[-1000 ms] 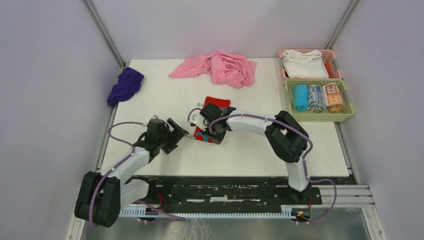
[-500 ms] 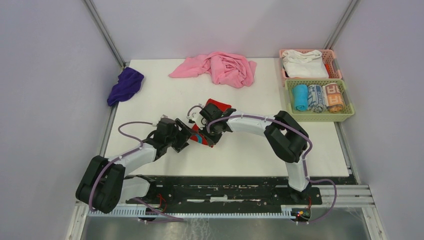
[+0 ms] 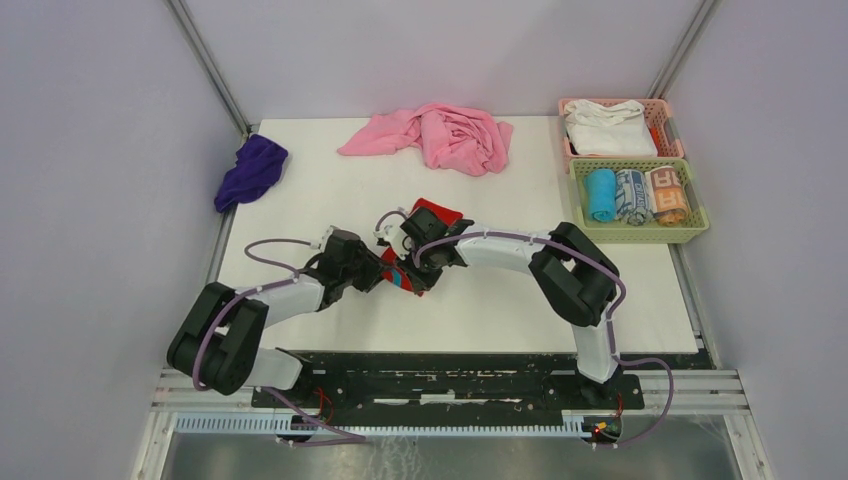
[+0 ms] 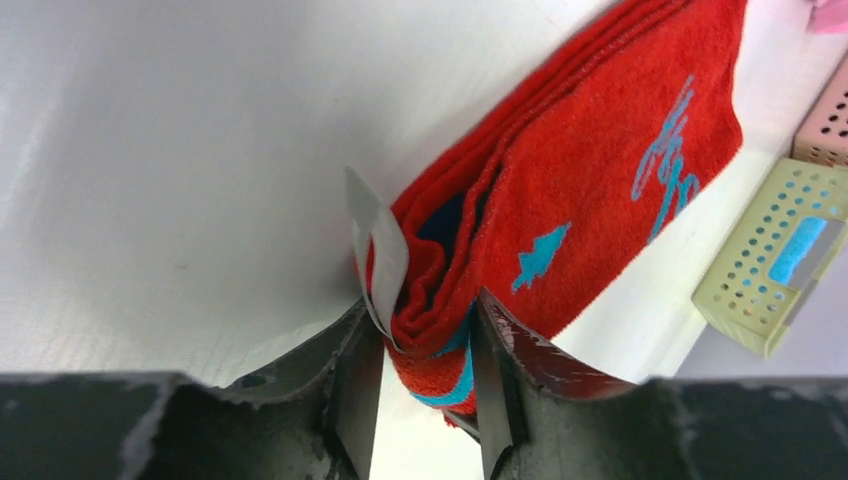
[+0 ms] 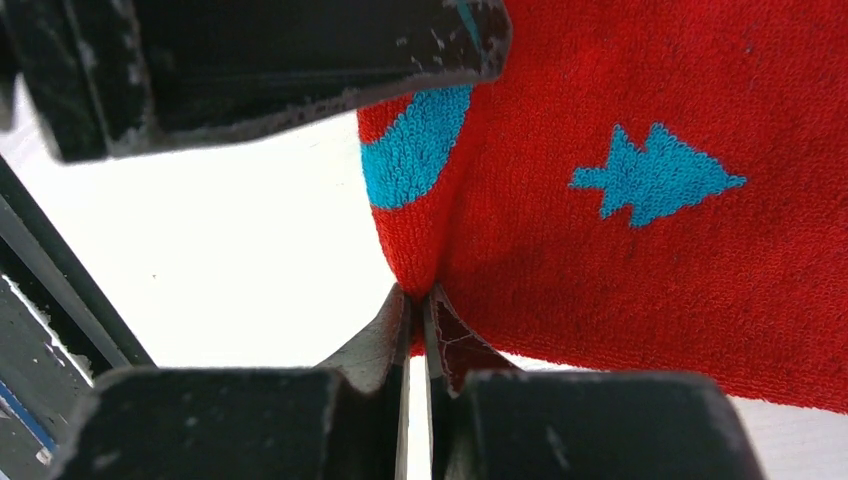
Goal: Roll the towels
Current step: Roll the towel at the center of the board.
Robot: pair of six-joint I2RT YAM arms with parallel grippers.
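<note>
The red towel (image 3: 428, 213) with blue markings lies folded at the table's middle. Its near end is lifted between both grippers. My left gripper (image 3: 384, 272) comes in from the left, and its jaws are closing on both sides of the towel's bunched near end (image 4: 440, 330), with the white tag (image 4: 383, 255) against the left finger. My right gripper (image 3: 414, 264) is shut, pinching a thin fold of the red towel's edge (image 5: 420, 285). The purple towel (image 3: 250, 170) lies crumpled at the table's far left edge, away from both grippers.
A large pink cloth (image 3: 440, 135) is heaped at the back centre. At the back right, a pink basket (image 3: 662, 112) holds a white cloth (image 3: 608, 130). In front of it, a green basket (image 3: 700, 218) holds three rolled towels (image 3: 635, 195).
My left arm has swung right to the red towel and its jaws are closing from wide open around the towel's near end. The right gripper has tightened its pinch.
</note>
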